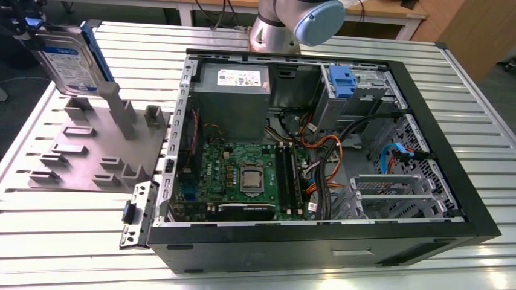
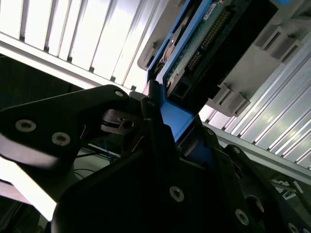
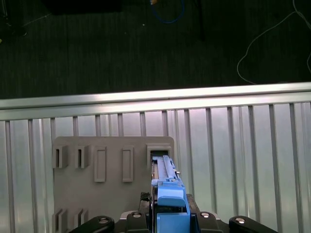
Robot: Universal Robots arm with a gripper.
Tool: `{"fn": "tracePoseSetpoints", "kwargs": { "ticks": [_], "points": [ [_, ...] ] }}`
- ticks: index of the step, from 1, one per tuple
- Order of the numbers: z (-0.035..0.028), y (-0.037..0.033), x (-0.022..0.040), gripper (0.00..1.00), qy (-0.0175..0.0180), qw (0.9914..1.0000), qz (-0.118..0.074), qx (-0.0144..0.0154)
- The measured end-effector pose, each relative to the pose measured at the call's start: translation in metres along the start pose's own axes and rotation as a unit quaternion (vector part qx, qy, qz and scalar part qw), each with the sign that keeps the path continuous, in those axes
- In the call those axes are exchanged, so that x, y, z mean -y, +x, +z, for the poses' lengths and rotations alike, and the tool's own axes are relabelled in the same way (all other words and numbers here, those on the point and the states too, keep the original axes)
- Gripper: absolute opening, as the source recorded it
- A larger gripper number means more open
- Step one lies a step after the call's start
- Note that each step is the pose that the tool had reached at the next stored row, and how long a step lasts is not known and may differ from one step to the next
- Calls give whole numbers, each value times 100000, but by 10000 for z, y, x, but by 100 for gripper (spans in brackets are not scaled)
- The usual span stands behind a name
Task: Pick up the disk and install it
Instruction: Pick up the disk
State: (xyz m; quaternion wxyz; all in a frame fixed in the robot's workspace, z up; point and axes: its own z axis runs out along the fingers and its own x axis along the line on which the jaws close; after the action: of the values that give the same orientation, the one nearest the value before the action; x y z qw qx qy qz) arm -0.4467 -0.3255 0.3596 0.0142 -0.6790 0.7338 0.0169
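Observation:
The disk [image 1: 71, 60] is a silver hard drive with a white-and-blue label and blue rails. It stands on edge in the air at the exterior view's far left, just above the tall post [image 1: 121, 112] of a grey fixture plate [image 1: 89, 151]. My gripper [image 1: 26, 27] is shut on its upper end. In the second wrist view the disk's [image 2: 204, 43] circuit-board side and blue rail run away from my gripper [image 2: 180, 121], whose black fingers [image 2: 150, 109] clamp the rail. In the first wrist view my gripper [image 3: 170, 216] holds the disk's blue rail [image 3: 167, 189] over the plate [image 3: 112, 194].
An open black computer case [image 1: 322, 241] lies on the slatted aluminium table [image 1: 72, 235], to the exterior view's right of the plate. Inside it are a motherboard [image 1: 241, 175], a grey power-supply box [image 1: 234, 78], cables and a drive cage with a blue latch [image 1: 342, 81]. The arm's base [image 1: 282, 24] stands behind the case.

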Motion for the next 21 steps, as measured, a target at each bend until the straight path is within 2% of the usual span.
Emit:
{"fn": "tracePoseSetpoints", "kwargs": {
  "ticks": [21],
  "points": [
    [-128, -6, -1, 36, -4, 100000, 1, 0]
  ]
}}
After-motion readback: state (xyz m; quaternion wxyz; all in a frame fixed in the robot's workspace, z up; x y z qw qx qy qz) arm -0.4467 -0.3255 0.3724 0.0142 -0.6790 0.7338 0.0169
